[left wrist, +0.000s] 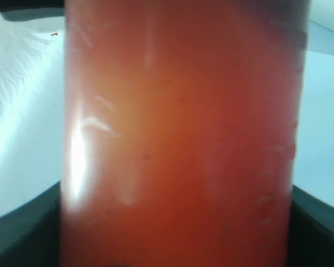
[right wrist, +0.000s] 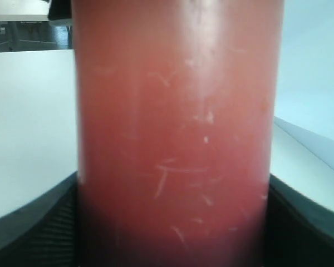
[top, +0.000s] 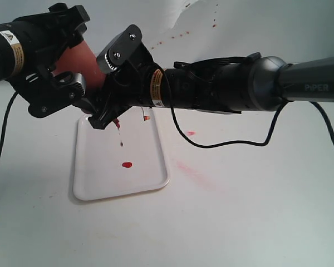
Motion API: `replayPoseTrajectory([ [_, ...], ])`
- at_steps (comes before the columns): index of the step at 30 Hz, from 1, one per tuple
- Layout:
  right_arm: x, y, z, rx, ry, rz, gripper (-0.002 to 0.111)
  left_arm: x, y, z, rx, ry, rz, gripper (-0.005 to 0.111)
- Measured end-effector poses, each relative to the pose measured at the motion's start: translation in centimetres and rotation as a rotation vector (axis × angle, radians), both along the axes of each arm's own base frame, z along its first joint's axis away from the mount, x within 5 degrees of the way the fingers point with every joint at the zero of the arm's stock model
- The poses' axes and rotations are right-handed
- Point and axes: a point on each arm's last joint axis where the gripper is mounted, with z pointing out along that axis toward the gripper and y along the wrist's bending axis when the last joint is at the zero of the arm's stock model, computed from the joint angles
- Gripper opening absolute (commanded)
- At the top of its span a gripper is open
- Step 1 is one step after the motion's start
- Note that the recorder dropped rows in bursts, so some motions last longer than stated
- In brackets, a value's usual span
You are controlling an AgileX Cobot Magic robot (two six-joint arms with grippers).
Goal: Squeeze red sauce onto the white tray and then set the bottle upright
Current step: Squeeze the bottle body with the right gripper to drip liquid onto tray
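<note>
The bottle (top: 78,60) is held tilted above the far end of the white tray (top: 100,183), with its nozzle (top: 117,123) pointing down. My left gripper (top: 64,83) is shut on its red body. My right gripper (top: 107,105) reaches across from the right and presses the bottle nearer the nozzle. A bead of red sauce (top: 121,145) hangs in the air under the nozzle. One round drop (top: 127,165) lies on the tray. In both wrist views the bottle (left wrist: 178,128) (right wrist: 178,128) fills the gap between the dark fingers (left wrist: 22,233) (right wrist: 33,222). The tethered tip cap (top: 146,117) dangles beside the nozzle.
Faint pinkish smears (top: 196,172) and a small pink spot (top: 190,133) mark the table right of the tray. Tiny red spatters (top: 178,36) dot the back. A black cable (top: 228,142) loops under the right arm, and another (top: 0,139) hangs at the left edge.
</note>
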Motion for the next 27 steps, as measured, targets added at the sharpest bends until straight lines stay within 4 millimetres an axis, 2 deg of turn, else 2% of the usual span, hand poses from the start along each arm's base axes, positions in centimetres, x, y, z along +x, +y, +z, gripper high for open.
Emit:
replayPoseTrajectory([
  [5, 0.0, 0.0, 0.0, 0.0, 0.0, 0.0, 0.001, 0.0, 0.0, 0.0, 0.0, 0.0, 0.0, 0.0],
  [7, 0.0, 0.0, 0.0, 0.0, 0.0, 0.0, 0.006, 0.0, 0.0, 0.0, 0.0, 0.0, 0.0, 0.0],
  [10, 0.0, 0.0, 0.0, 0.0, 0.0, 0.0, 0.029, 0.0, 0.0, 0.0, 0.0, 0.0, 0.0, 0.0],
  [15, 0.0, 0.0, 0.0, 0.0, 0.0, 0.0, 0.084, 0.0, 0.0, 0.0, 0.0, 0.0, 0.0, 0.0],
  [18, -0.01, 0.02, 0.03, 0.004, 0.0, 0.002, 0.1, 0.0, 0.0, 0.0, 0.0, 0.0, 0.0, 0.0],
  [20, -0.02, 0.02, 0.05, 0.007, 0.001, 0.002, 0.104, 0.0, 0.0, 0.0, 0.0, 0.0, 0.0, 0.0],
  [27, -0.01, 0.02, 0.06, 0.008, 0.002, 0.001, 0.104, 0.0, 0.0, 0.0, 0.0, 0.0, 0.0, 0.0],
])
